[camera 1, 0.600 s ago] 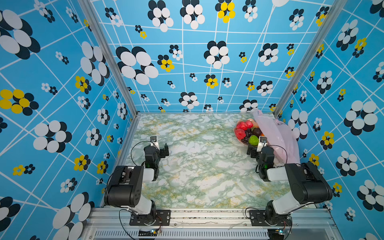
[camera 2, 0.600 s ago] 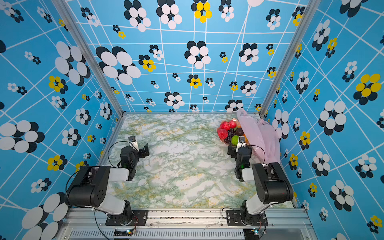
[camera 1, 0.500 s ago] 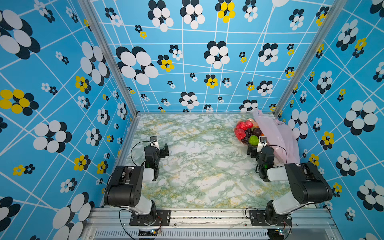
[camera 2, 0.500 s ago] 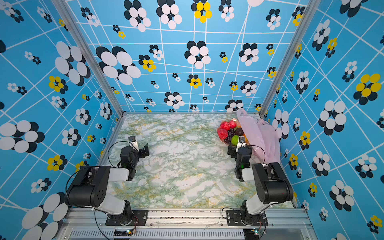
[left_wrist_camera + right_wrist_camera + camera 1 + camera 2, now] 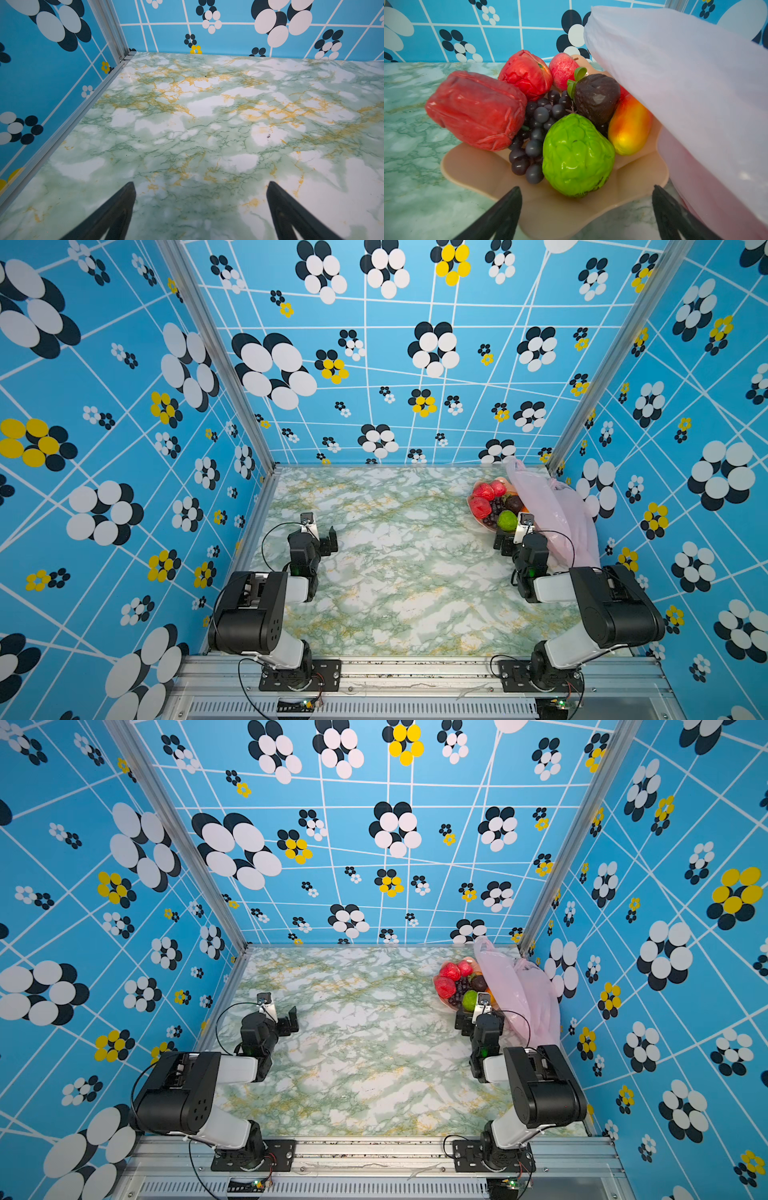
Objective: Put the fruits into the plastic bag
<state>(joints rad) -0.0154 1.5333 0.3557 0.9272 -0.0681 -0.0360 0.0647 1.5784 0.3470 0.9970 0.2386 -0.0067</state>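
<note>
The green-veined marble tabletop (image 5: 395, 580) bears a peach scalloped bowl (image 5: 550, 209) and, just beside it, the pale-pink plastic bag (image 5: 552, 510).

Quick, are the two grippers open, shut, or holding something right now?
Left gripper: open, holding nothing.
Right gripper: open, holding nothing; the fruits lie just ahead of it.

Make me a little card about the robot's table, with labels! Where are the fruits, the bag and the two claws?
Fruits: piled in the peach bowl, among them big red fruit, green fruit, grape bunch, maroon fruit, mango
Plastic bag: pale pink, beside the bowl, draping over its edge
Left gripper: open, empty, over the marble table
Right gripper: open, empty, facing the bowl
In the bag so far: no fruit that shows
</note>
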